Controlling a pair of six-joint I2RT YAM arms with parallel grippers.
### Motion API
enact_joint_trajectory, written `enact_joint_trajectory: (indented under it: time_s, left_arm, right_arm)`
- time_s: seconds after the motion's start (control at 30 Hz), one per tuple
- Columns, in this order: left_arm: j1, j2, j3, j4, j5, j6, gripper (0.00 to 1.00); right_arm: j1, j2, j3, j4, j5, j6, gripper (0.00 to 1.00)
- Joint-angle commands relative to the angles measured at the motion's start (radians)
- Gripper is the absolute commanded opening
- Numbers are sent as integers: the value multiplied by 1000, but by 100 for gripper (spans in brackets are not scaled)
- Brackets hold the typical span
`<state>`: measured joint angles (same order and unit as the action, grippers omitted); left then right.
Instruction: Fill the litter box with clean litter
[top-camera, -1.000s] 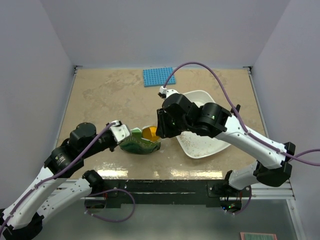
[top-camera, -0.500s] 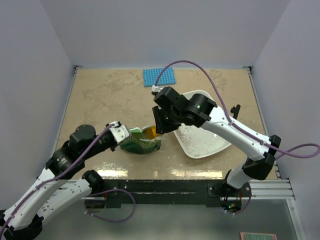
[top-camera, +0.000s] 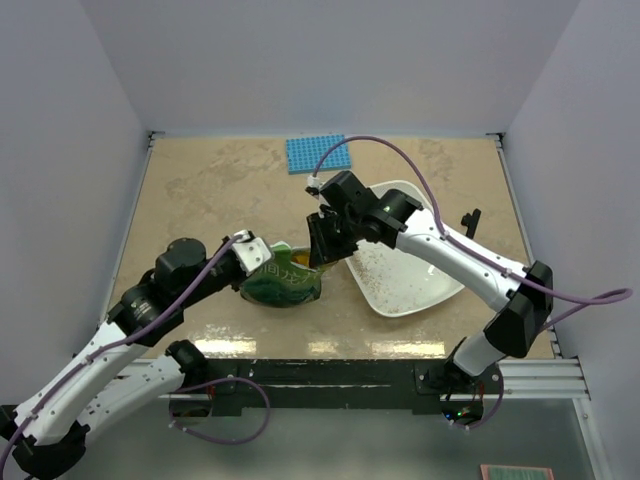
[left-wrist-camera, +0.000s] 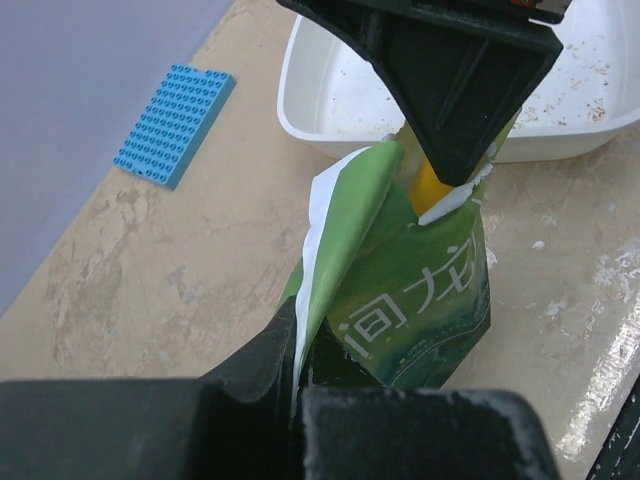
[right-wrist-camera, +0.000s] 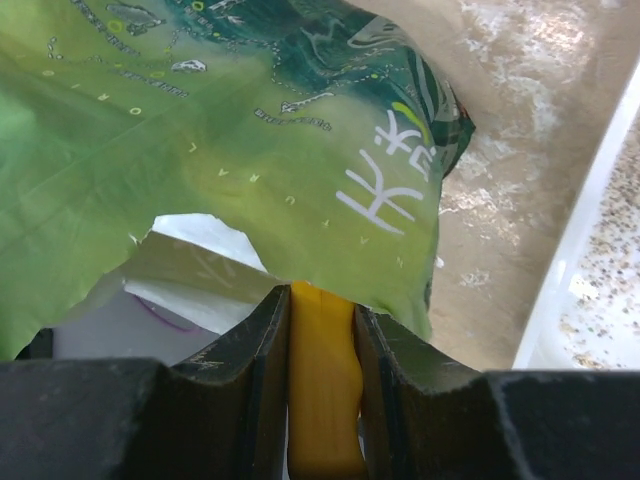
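Both arms met at the green bag, beside the litter box

The left end effector (top-camera: 254, 258) was closed on the edge of the green bag (top-camera: 283, 286), which stood upright with its mouth open near the middle of the tabletop (top-camera: 220, 190). The right end effector (right-wrist-camera: 322, 305) was clamped on the handle of the orange scoop (right-wrist-camera: 322, 400), whose front end was hidden inside the bag's mouth. The litter box (top-camera: 420, 292) sat just right of the bag, apart from it. The clean litter (top-camera: 385, 265) lay only as a thin scatter of granules across the box's floor. A blue studded mat (top-camera: 318, 153) lay flat at the far edge, well apart from the rest.
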<state>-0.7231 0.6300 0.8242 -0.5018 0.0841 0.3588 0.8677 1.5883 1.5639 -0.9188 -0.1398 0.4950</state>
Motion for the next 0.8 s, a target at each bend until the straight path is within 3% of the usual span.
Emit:
enact_joint_trajectory:
  time_s: [0.0, 0.27, 0.5, 0.63, 0.77]
  left_arm:
    - [-13, 25, 12, 115, 28, -9, 0]
    - [-24, 62, -36, 192, 23, -11, 0]
    - [-33, 73, -50, 232, 19, -3, 0]
    - [-35, 86, -28, 194, -30, 29, 0]
    - [-35, 91, -19, 166, -73, 54, 0]
  right_arm:
    - [-84, 3, -203, 98, -71, -67, 0]
    - [-211, -91, -497, 394, -299, -35, 0]
    - [-228, -94, -777, 864, -514, 125, 0]
    - [-228, -125, -834, 1050, -547, 252, 0]
    - [-228, -188, -832, 1072, -541, 283, 0]
